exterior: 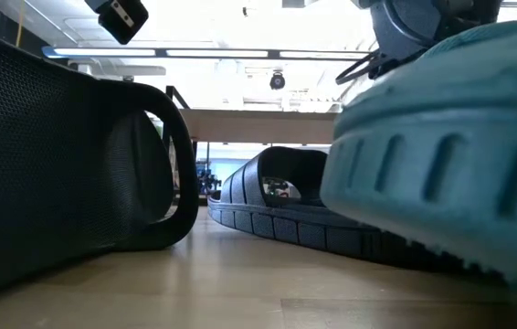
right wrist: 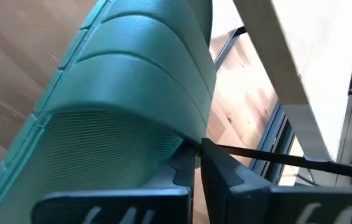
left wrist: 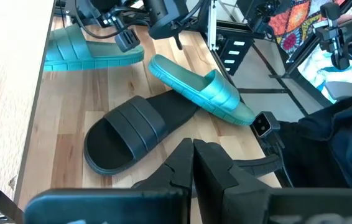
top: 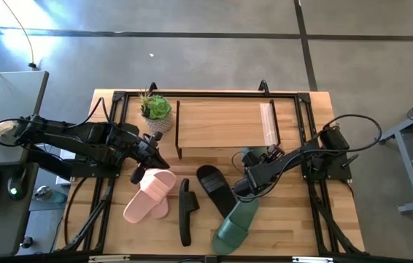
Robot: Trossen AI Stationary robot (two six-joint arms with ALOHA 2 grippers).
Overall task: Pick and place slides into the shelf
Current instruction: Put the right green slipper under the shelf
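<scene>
On the wooden table (top: 294, 219), the shelf (top: 225, 123) is standing at the back, its plank top bare, with a potted plant (top: 155, 109) just beside its left end. In front of it, the pink slides (top: 150, 194) are lying stacked near the left gripper (top: 142, 165), whose fingers are pressed together on nothing. A black slide (top: 214, 187) is lying flat mid-table; another black slide (top: 186, 211) is standing on edge. The right gripper (top: 248, 181) is pinching a sage green slide (top: 237, 222) at its edge, by the shelf. A second green slide (left wrist: 89, 51) is leaning on the flat black one.
</scene>
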